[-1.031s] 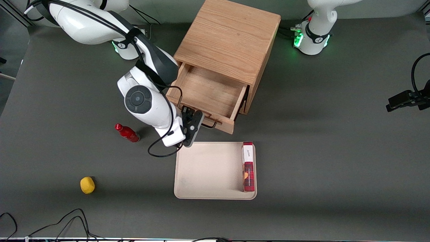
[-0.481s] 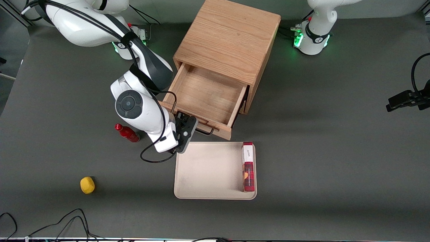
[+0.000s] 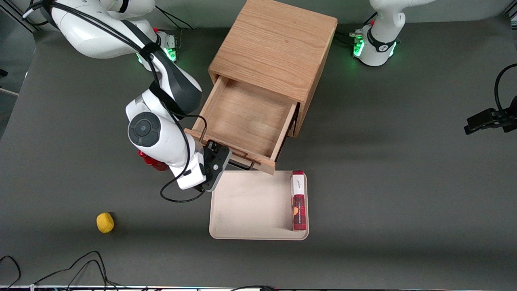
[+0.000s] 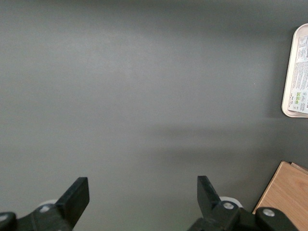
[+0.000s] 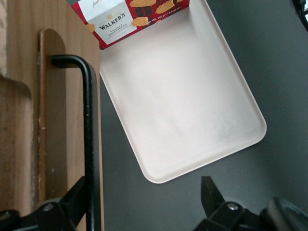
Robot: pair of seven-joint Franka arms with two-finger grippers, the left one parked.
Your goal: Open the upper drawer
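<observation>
Pretty plain setup tbh: a dark grey matte tabletop fills basically everything, lit evenly from above with soft shadow bands. The only furniture is a light-oak cabinet. Loose black cables trail along the nearest edge.

upper drawer: drawn farther out of the cabinet than a second ago, front edge now just at the tray rim | pincer: has moved with the black handle toward the front camera | red bottle: now mostly hidden under the right arm
</observation>
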